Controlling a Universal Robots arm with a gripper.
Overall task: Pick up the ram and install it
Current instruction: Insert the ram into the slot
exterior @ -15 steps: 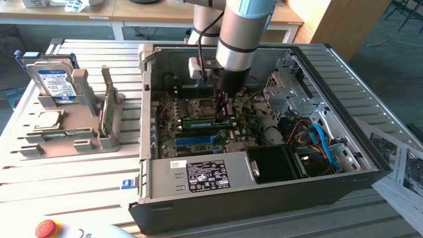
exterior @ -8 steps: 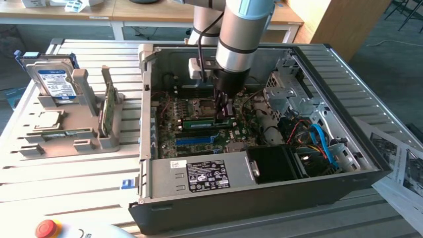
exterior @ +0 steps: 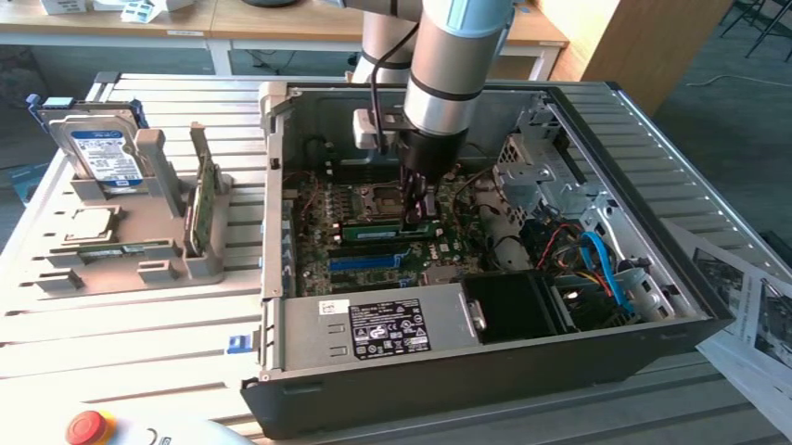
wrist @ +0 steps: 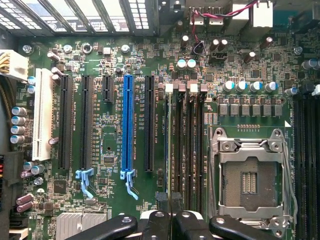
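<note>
Open black desktop computer case [exterior: 495, 371] is noted on a slatted metal table [exterior: 148, 324], with the green motherboard [wrist: 107, 130] exposed. The silver metal-framed CPU socket [wrist: 250, 182] is taken as reference, and its lid is seen unlatched over bare contacts. The black two-fingered gripper [exterior: 417, 221] is lowered into the case just beside the socket, on the side toward the long blue expansion slot [wrist: 127, 125]. In the wrist view its fingertips [wrist: 162, 199] are seen drawn together over the bank of black memory slots [wrist: 187, 145]. The claw is judged to be clamped on the long, thin green circuit-board ram stick [exterior: 386, 228], which is seen in the exterior view lying along the slot bank between socket and blue slot. Whether the ram stick is seated or only resting on the slot cannot be told. Well apart from the socket, outside the case, a grey plastic parts rack [exterior: 148, 250] is noted, with a silver hard drive [exterior: 99, 148] held in it. Risks are judged as follows. If the stick is not square to the slot, one end could be driven in first and the stick jammed at a tilt. If the notch is mismatched or the white end latches [wrist: 168, 88] are closed, the board could be flexed under pressure. With so narrow a hold, the stick could be twisted in the grip.
</note>
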